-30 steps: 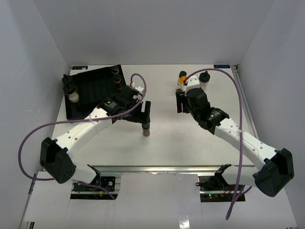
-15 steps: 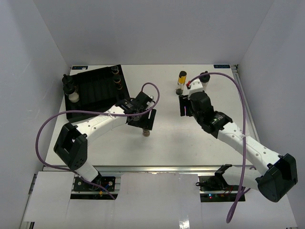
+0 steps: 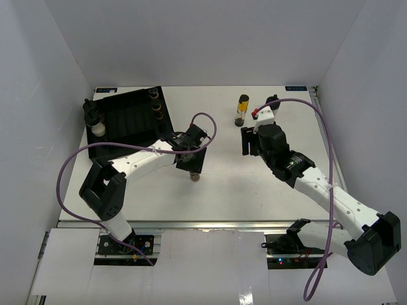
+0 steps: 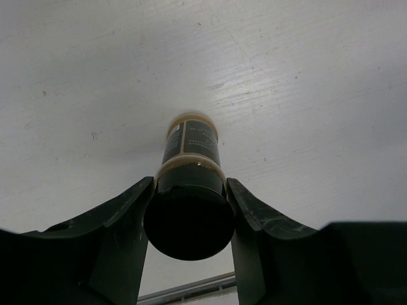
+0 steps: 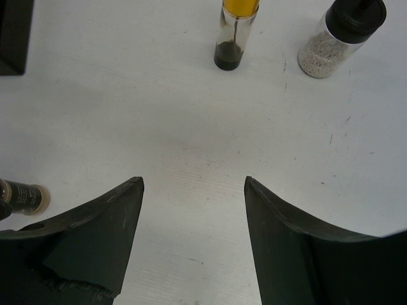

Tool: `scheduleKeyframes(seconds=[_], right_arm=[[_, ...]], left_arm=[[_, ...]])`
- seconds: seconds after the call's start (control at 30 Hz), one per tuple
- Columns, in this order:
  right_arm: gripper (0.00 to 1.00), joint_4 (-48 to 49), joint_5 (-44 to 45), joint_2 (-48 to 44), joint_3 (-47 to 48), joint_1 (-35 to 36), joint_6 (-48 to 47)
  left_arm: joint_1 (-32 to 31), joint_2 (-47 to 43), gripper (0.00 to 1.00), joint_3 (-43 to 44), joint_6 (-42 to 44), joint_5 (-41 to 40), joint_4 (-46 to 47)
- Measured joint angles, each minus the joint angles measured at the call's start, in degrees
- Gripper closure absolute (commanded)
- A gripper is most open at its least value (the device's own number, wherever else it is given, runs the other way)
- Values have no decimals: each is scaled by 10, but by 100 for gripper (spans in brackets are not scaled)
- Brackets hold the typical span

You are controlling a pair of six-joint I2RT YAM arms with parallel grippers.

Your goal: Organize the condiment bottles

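Right of the black tray (image 3: 127, 117), left gripper (image 4: 189, 187) clamps the brown jar (image 4: 191, 147) just under its cap. Looks light, rigid, slick; grip there. Right gripper (image 5: 194, 190) gapes, empty.

Tabletop (image 4: 305, 76): white, matt, fine scratches, faint grain, few dark specks.
Left fingers (image 4: 117, 222), right fingers (image 5: 286, 235): dark, plastic look, matt, slightly rough, dull sheen along edges.
Brown jar (image 4: 191, 143): clear smooth wall, dark paper-like label, black cap smooth with soft sheen.
Slim bottle (image 5: 234, 38): clear glossy wall, glass or plastic not tellable, yellow band.
Pale jar (image 5: 331, 51): clear wall, grainy contents, black cap semi-gloss.
Tray (image 3: 124, 117): black, ribbed, matt.
Arm shells (image 3: 137, 164): white, smooth plastic, black joints.
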Motion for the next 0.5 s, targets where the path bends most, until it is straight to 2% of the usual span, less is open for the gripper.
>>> scheduleKeyframes(seconds=[0.17, 0.27, 0.4, 0.5], right_arm=[[29, 2, -2, 0, -5, 0, 0], [29, 4, -5, 0, -5, 0, 0], [29, 5, -14, 0, -5, 0, 0], [28, 5, -19, 0, -5, 0, 0]], left_arm=[[-2, 1, 79, 0, -6, -6, 5], [-2, 1, 100, 1, -11, -14, 2], [-2, 4, 100, 33, -19, -45, -29], [3, 14, 100, 101, -21, -79, -73]])
